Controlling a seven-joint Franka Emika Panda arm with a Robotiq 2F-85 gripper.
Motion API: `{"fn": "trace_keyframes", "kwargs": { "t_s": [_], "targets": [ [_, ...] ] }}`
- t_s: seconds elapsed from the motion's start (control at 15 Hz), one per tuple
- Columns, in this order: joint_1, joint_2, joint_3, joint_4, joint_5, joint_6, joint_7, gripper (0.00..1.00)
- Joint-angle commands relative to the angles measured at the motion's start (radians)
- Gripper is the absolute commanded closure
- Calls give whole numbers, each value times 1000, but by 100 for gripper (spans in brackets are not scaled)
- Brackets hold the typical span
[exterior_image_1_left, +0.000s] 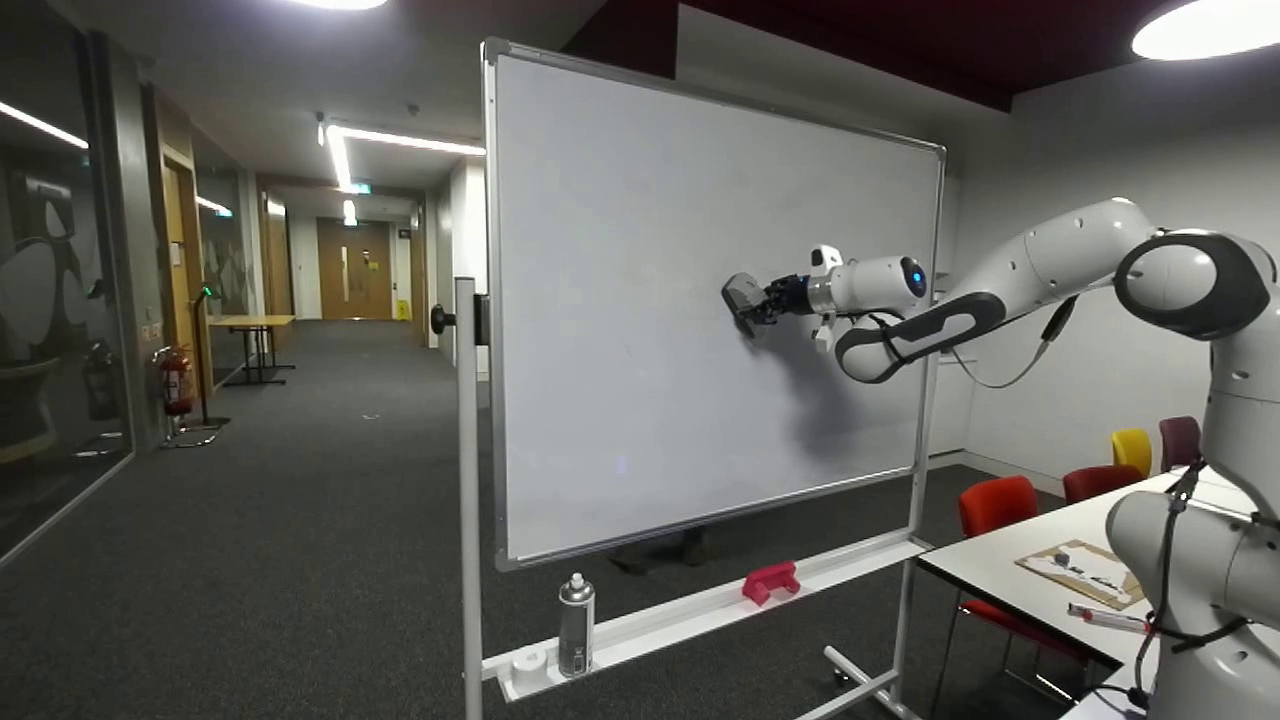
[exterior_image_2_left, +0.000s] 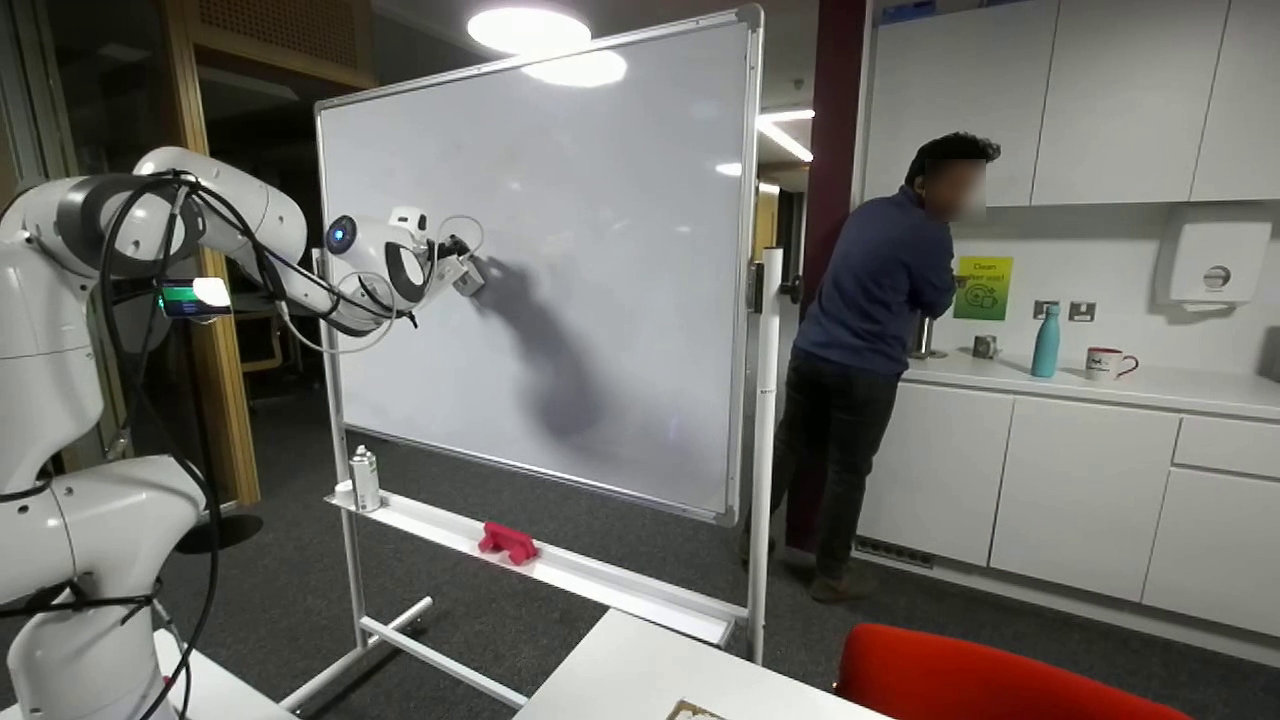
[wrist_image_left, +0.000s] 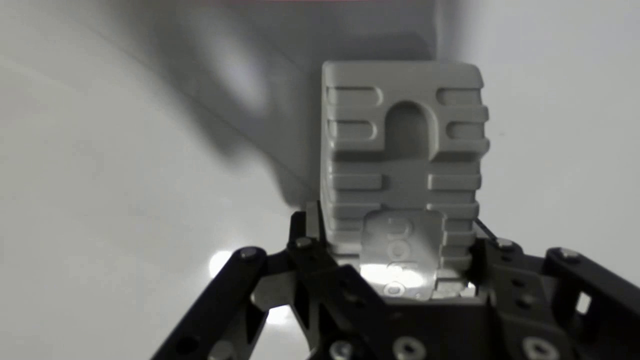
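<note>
In both exterior views, a long white ledge holds a tall cylindrical spray can, a small round white object just beside it, and a bright red angular object well apart. A flat brown board lies on a white-topped desk near a red chair. A dark-haired person in navy stands near a turquoise bottle and a white mug with a red handle.

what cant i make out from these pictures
Underside of the grey eraser: hidden by its own body in the wrist view.
Face of the person: blurred in an exterior view.
Print on the spray can: too small to read in both exterior views.
Foot of the robot's base: cut off by the bottom edge in both exterior views.
</note>
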Motion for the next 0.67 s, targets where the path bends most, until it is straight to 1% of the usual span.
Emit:
{"fn": "trace_keyframes", "kwargs": {
  "t_s": [0.0, 0.07, 0.13, 0.6],
  "targets": [
    [-200, -36, 193, 76, 37, -4, -69, 65],
    [-43, -34, 38, 78, 21, 0, -58, 65],
    [-72, -40, 75, 68, 17, 0, -67, 65],
    [-55, -5, 88, 4, 18, 0, -121, 65]
  ]
}}
